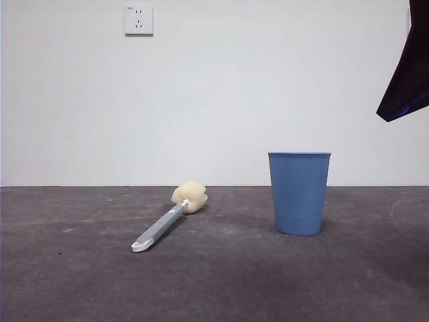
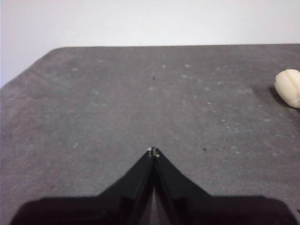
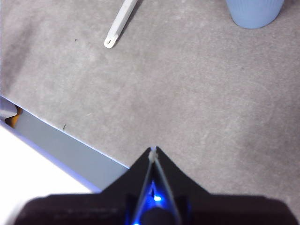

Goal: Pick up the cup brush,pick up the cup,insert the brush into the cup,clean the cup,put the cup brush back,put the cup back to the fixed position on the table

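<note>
Cup brush: lying flat on the table, cream sponge head toward the wall, white-tipped handle end toward the camera, well apart from the upright blue cup; nothing yet lifted. Left hand clenched and empty over bare table, sponge head at the edge of its view; right hand likewise clenched and empty, raised, handle tip and cup base ahead. Step in hand, as judged: brush pickup, best done by parting the fingers, descending square across the slim grey handle at mid-length, clear of the soft sponge.

No readable text, label, brand or number anywhere. Wall socket: small mark at upper left corner, too small to read. Cup, cup brush, bench: no print visible.
</note>
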Controlling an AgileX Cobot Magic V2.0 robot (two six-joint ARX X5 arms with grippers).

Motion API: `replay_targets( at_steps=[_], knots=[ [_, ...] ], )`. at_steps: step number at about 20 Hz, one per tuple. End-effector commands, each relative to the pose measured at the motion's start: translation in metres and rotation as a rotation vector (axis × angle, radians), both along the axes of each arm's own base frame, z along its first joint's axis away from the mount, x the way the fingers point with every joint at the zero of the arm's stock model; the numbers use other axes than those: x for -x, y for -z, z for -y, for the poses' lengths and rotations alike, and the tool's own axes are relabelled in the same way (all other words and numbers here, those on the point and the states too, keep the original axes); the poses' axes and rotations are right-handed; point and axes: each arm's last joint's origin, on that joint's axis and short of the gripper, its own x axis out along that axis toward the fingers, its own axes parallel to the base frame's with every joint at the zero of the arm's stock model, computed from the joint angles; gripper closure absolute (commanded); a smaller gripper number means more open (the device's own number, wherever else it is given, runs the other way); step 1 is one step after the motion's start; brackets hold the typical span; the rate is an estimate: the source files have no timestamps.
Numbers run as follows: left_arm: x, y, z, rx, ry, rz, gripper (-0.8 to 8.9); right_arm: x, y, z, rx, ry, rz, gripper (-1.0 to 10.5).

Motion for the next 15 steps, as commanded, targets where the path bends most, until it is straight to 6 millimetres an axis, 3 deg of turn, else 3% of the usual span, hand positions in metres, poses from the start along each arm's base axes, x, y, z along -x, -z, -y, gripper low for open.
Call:
replay_targets(
  at_steps=[1,15],
  knots=[
    [-0.0004,0.0042,-0.0003,0.051,-0.012,-0.006,8.16,0.0002,0.0007,-0.0002,-0.002,0.007,-0.004,9.5],
    [-0.0004,0.0041,-0.0004,0.050,-0.018,-0.005,8.16,0.0003,0.0007,-0.0002,-0.002,0.006,-0.003,9.5]
  ],
)
